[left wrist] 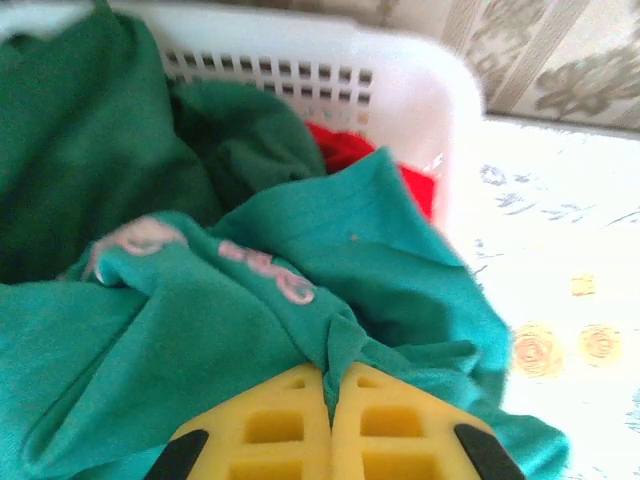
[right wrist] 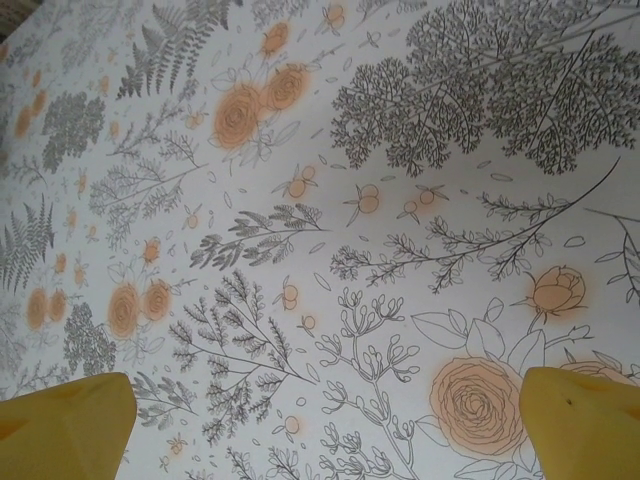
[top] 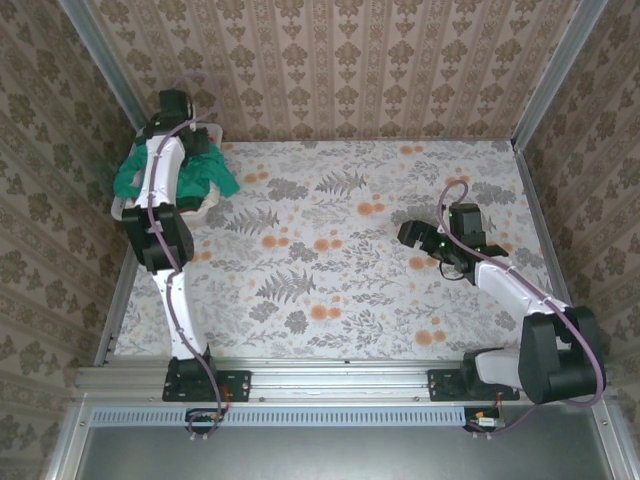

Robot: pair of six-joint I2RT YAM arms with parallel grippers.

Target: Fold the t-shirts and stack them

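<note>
White slatted plastic basket: crumpled teal-green pink-print t-shirt w/ dark green tee, red tee. Left gripper clamped on teal fold; right gripper wide open, empty.

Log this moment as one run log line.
left gripper: shut on teal t-shirt at white basket | right gripper: open above flowered tablecloth | folding: not yet begun

Surface with white floral print, grey foliage and orange blooms. Beige damask wallpaper on three sides; metal posts at far corners; rail along near edge.
</note>
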